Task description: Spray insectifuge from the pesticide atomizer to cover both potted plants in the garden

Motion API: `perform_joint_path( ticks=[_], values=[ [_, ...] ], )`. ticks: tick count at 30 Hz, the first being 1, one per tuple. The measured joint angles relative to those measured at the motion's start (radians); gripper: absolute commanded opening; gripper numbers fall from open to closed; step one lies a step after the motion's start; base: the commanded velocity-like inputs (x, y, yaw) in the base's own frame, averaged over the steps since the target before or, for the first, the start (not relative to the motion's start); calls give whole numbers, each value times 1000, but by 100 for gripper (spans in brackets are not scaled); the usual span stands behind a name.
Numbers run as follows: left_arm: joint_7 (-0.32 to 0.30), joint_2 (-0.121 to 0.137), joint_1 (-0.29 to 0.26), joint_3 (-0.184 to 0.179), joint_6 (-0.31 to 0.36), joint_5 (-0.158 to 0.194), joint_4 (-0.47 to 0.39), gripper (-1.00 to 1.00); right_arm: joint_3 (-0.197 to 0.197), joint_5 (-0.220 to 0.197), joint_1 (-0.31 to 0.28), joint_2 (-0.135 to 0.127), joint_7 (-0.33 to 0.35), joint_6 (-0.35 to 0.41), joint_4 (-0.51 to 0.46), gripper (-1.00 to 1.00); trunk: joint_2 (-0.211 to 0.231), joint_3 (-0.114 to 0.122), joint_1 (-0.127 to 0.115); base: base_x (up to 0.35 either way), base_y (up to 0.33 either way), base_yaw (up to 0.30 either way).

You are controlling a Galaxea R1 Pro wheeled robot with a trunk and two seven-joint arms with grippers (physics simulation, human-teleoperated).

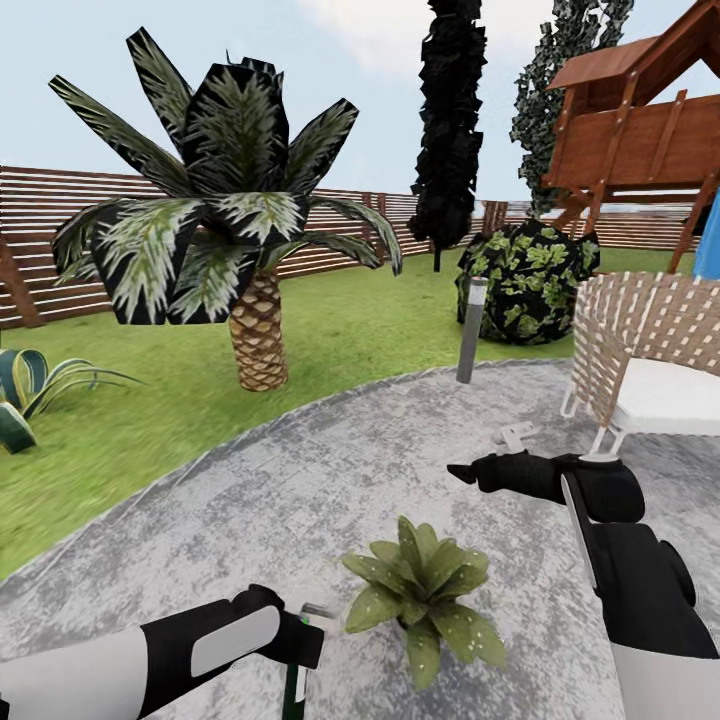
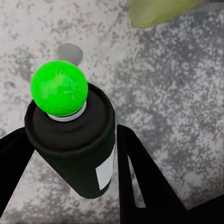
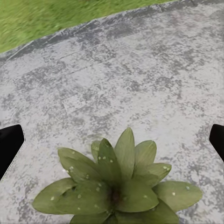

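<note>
Left claw pinches atomizer over paving, at 9 o'clock of potted plant. Right claw spread wide, probably empty, at plant's 12 o'clock.

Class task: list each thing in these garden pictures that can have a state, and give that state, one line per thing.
Left tool: shut on the spray bottle.
Spray bottle: held upright above the paving, green head on top.
Right tool: open, empty, above the paving.
Potted plant: upright on the paving, pale specks on its leaves.
Wicker chair: upright, unoccupied.
</note>
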Motion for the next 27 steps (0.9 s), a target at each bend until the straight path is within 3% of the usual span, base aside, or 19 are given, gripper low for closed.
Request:
perform_joint_path(
  ticks=[5,12,16,22,27],
  values=[
    [-1,0,0,1,0,0,17,-100,1,-1,3,1,2,0,-1,100,0,0,0,33,340,-33],
    [-40,-6,-2,4,0,5,70,-100,-5,-2,-6,-1,4,0,-1,100,0,0,0,194,293,-245],
    [-45,-35,-7,1,11,0,71,-100,-6,-1,-7,-2,4,0,-2,100,0,0,0,257,228,-279],
    [-38,-45,-6,2,2,-4,72,-100,-7,-2,-8,-1,4,1,-2,100,0,0,0,58,148,-280],
    [-33,-88,-45,1,2,-5,73,-100,-7,-2,-10,-6,3,1,-2,100,0,0,0,4,15,-280]
  ],
)
